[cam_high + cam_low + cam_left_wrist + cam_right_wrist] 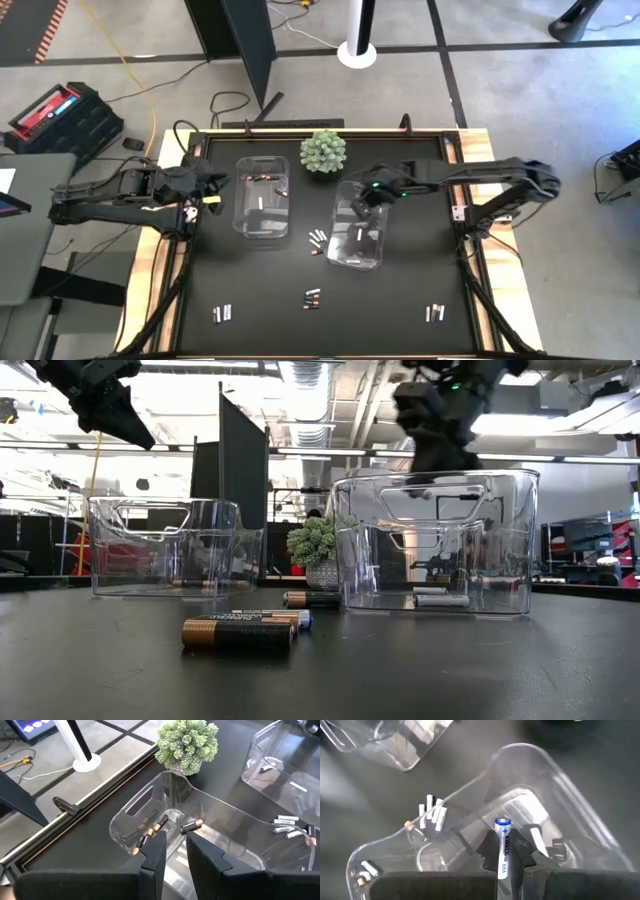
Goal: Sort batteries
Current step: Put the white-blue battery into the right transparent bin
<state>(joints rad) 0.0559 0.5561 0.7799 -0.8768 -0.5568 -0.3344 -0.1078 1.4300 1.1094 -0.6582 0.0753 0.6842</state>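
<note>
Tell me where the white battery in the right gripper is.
The white battery is pinched upright between the right gripper's fingers, held above the right bin. In the high view that is right of centre, just below and to the right of the plant.

We note black table top (pixel 400 310), pale wood rim. Clear bins (pixel 262 197). Green spiky plant (pixel 324 151). Batteries (pixel 240 632) black with copper ends; held cell (pixel 503 847) white, blue cap, blue lettering. Dark fingers (pixel 532 855).

overhead, table-level, two wrist views
</note>
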